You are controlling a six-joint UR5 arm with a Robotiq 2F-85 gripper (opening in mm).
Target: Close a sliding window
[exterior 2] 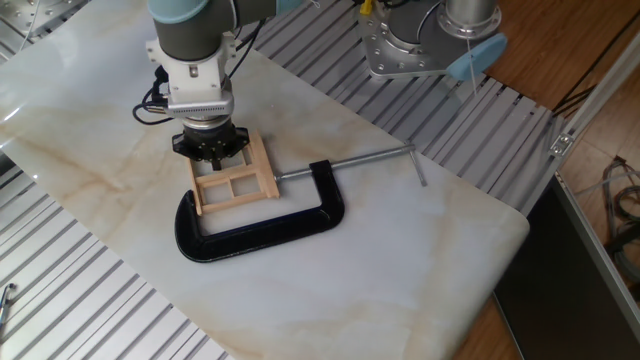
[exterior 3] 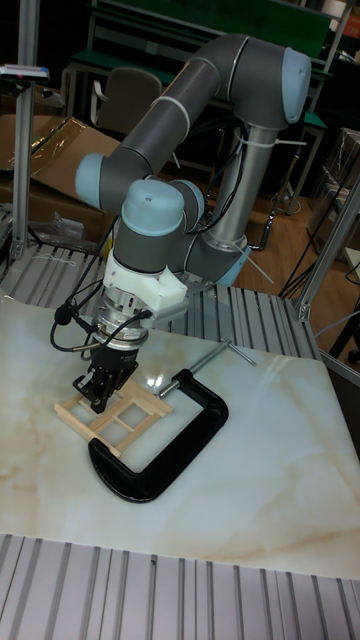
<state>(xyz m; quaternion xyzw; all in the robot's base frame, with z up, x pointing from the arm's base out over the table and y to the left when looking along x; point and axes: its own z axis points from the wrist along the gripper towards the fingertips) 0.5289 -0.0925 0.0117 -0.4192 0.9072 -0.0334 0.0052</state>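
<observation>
The sliding window (exterior 2: 236,186) is a small pale wooden frame with thin slats, lying flat on the marble table and held in a black C-clamp (exterior 2: 262,226). The tall fixed view shows the window (exterior 3: 124,408) in front of the arm. My gripper (exterior 2: 211,157) points straight down over the window's far left end, fingertips reaching into the frame there. In the tall fixed view the gripper (exterior 3: 96,397) has its dark fingers close together with nothing between them. Its body hides the part of the window beneath it.
The clamp's steel screw (exterior 2: 362,160) with its cross handle sticks out to the right. A metal fixture with a blue part (exterior 2: 428,42) stands on the ribbed aluminium bed at the back. The table's right edge (exterior 2: 515,250) drops off to the floor.
</observation>
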